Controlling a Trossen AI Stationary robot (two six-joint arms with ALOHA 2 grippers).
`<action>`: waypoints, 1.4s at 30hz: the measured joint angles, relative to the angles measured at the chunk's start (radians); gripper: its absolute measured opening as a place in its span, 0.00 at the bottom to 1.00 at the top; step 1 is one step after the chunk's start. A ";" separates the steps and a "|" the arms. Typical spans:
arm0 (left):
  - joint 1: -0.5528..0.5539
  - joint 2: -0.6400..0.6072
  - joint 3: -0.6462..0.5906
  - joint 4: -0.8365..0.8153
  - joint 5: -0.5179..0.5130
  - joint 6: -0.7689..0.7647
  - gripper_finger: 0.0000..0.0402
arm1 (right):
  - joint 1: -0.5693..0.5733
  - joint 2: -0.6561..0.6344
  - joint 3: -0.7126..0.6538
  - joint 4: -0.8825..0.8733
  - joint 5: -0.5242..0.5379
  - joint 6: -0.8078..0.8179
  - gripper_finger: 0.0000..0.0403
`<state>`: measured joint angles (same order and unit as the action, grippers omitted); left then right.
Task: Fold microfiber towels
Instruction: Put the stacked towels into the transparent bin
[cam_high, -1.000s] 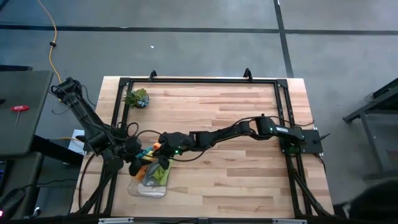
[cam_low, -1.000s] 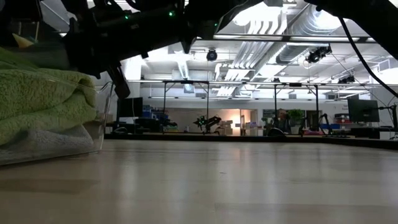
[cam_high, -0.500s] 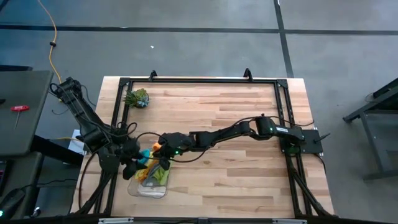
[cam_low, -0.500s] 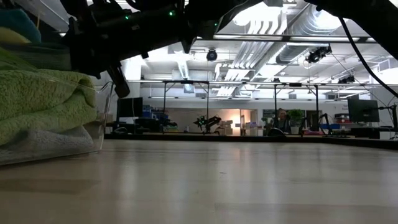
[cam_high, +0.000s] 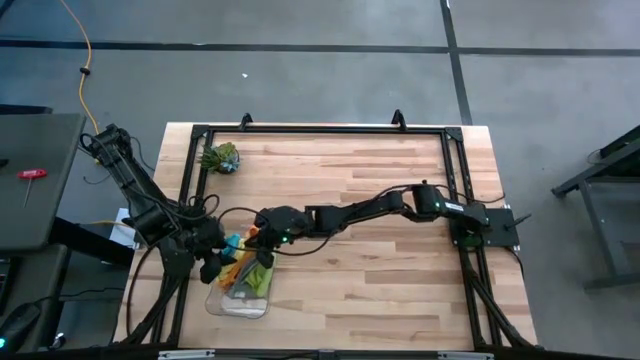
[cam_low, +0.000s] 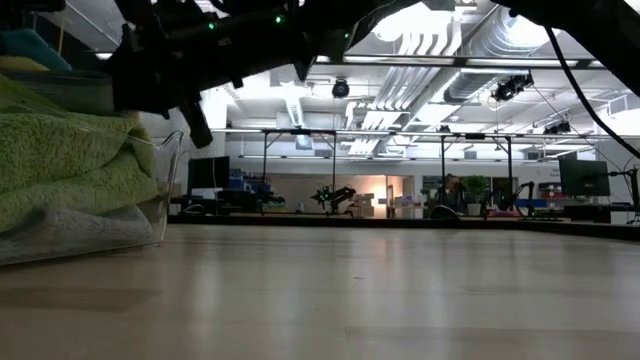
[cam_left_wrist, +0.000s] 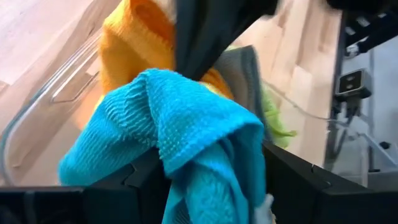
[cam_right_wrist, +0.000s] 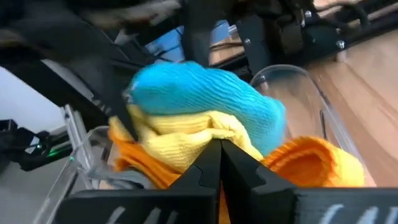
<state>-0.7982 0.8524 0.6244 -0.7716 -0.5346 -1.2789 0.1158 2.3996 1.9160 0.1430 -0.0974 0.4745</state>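
The left gripper (cam_left_wrist: 211, 186) sits at the lower left of the high view, above the clear plastic bin (cam_high: 240, 305), with its 2 fingers spread around a bunched fold of the teal towel (cam_left_wrist: 180, 130). It has not yet closed on that cloth, which drapes over and between the fingers. Compared with a second ago, the gripper has risen a little. The teal cloth now shows at the upper left of the low view, above the lime green towel (cam_low: 60, 160), where it did not show before. 1 towel has still to come free of the heap, which has to happen before any folding on the bare wood. The right gripper (cam_right_wrist: 219, 152) reaches in from the right with its fingers clenched together. Their tips rest against the yellow towel (cam_right_wrist: 186, 146), just under the teal one and beside the orange towel (cam_right_wrist: 311, 158). Whether they pinch a fold cannot be told. It seems to be holding the pile down. The teal towel touches the yellow, so the others may drag up with it.
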 joint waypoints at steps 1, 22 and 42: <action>0.000 0.000 -0.006 -0.003 0.000 0.000 0.53 | 0.000 -0.005 0.000 -0.004 -0.001 -0.013 0.00; 0.086 0.071 -0.010 0.041 0.027 0.174 0.53 | 0.011 0.002 0.001 0.175 0.122 0.009 0.00; 0.118 0.015 0.061 0.068 0.047 0.341 0.53 | 0.017 0.058 0.002 0.066 0.082 0.043 0.00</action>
<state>-0.6800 0.8674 0.6853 -0.7036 -0.4876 -0.9380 0.1326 2.4577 1.9175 0.2094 -0.0151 0.5179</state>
